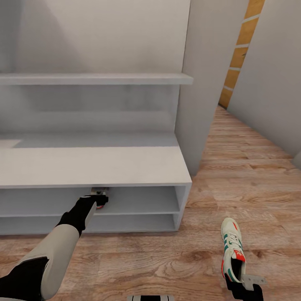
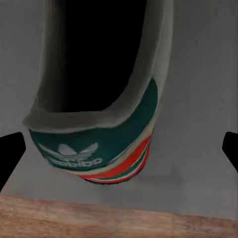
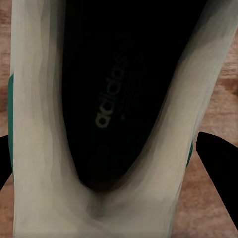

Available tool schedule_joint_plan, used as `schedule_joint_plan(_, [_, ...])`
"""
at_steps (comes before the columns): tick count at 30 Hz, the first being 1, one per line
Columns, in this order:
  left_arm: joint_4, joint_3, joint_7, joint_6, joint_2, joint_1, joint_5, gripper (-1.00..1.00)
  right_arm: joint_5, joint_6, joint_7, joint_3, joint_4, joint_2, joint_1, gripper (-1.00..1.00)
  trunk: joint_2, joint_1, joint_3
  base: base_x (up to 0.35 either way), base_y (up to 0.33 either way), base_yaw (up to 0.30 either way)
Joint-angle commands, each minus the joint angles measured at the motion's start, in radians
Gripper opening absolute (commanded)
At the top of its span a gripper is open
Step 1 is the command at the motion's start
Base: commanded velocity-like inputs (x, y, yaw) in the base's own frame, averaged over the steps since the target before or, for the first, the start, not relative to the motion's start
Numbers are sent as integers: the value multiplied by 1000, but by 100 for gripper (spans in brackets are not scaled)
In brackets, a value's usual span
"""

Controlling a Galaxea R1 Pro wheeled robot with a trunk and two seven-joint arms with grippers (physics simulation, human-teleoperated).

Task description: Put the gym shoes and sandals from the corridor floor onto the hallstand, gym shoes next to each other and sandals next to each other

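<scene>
The left gripper (image 1: 99, 200) reaches into the top shoe shelf of the hallstand (image 1: 125, 167); one gym shoe (image 2: 99, 124) sits on that shelf with its heel facing out, and the black fingers (image 2: 11, 148) stand wide apart on each side of it, not touching; the right gripper (image 1: 244, 285) holds the other gym shoe (image 1: 233, 248) by its heel above the corridor floor (image 1: 175, 259)

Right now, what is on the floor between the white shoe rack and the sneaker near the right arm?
Nothing: in the head view, only bare wood-grain floor lies between the pale grey-white hallstand and the cream-white green-striped sneaker.
</scene>
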Motion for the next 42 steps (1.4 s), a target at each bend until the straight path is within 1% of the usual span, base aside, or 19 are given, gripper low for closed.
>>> schedule_joint_plan(1, [-1, 3, -2, 4, -1, 0, -10, 100, 7, -3, 5, -9, 1, 0, -1, -100, 0, 0, -1, -21, 0, 0])
schedule_joint_plan(5, [-1, 3, -3, 4, -1, 0, -10, 100, 8, -3, 5, -9, 1, 0, -1, -100, 0, 0, -1, -186, 0, 0])
schedule_joint_plan(17, [-3, 4, -3, 0, -1, 20, -10, 100, 8, -3, 5, -9, 1, 0, -1, -100, 0, 0, -1, -319, 0, 0])
schedule_joint_plan(18, [-4, 4, -3, -8, 0, 30, -10, 100, 8, -3, 5, -9, 1, 0, -1, -100, 0, 0, -1, -328, 0, 0])
schedule_joint_plan(20, [-3, 5, -3, -43, 1, 49, -9, 100, 8, -3, 5, -9, 1, 0, -1, -100, 0, 0, -1, -328, 0, 0])
schedule_joint_plan(22, [-3, 6, -3, -96, 2, 83, -3, 100, 8, -3, 5, -9, 1, 0, -1, -100, 0, 0, -1, -326, 0, 0])
schedule_joint_plan(23, [-3, 7, -3, -109, 2, 93, 0, 100, 8, -3, 5, -9, 1, 0, -1, -100, 0, 0, -1, -317, 0, 0])
schedule_joint_plan(25, [-4, 20, -5, -161, 2, 136, 13, 100, 8, -3, 5, -9, 1, 0, -1, -100, 0, 0, -1, -243, 0, 0])
schedule_joint_plan(29, [-5, 36, -13, -229, 5, 193, 29, 100, 8, -3, 5, -9, 1, 0, -1, -100, 0, 0, -1, -109, 0, 0])
schedule_joint_plan(32, [-13, 42, -24, -310, 7, 262, 37, 100, 8, -3, 5, -8, 1, 0, -1, -100, 0, 0, -1, -31, 0, 0])
schedule_joint_plan(33, [-15, 43, -41, -342, 7, 297, 39, 100, 8, -3, 5, -8, 1, 0, -1, -100, 0, 0, -1, -9, 0, 0])
schedule_joint_plan(34, [-15, 44, -48, -352, 7, 309, 39, 100, 8, -3, 5, -7, 1, 0, -1, -100, 0, 0, -1, -7, 0, 0])
schedule_joint_plan(36, [-16, 46, -109, -410, 8, 381, 40, 100, 8, -3, 5, -7, 2, 0, -1, -100, 0, 0, -1, -3, 0, 0])
schedule_joint_plan(38, [-16, 46, -143, -457, 9, 431, 39, 100, 8, -3, 5, -7, 2, 0, -1, -100, 0, 0, -1, -1, 0, 0])
schedule_joint_plan(41, [-14, 47, -163, -524, 11, 507, 39, 100, 8, -3, 5, -7, 2, 0, -1, -100, 0, 0, -1, 0, 0, 0])
schedule_joint_plan(42, [-13, 47, -166, -537, 12, 520, 39, 100, 8, -3, 5, -7, 2, 0, -1, -100, 0, 0, -1, 0, 0, 0])
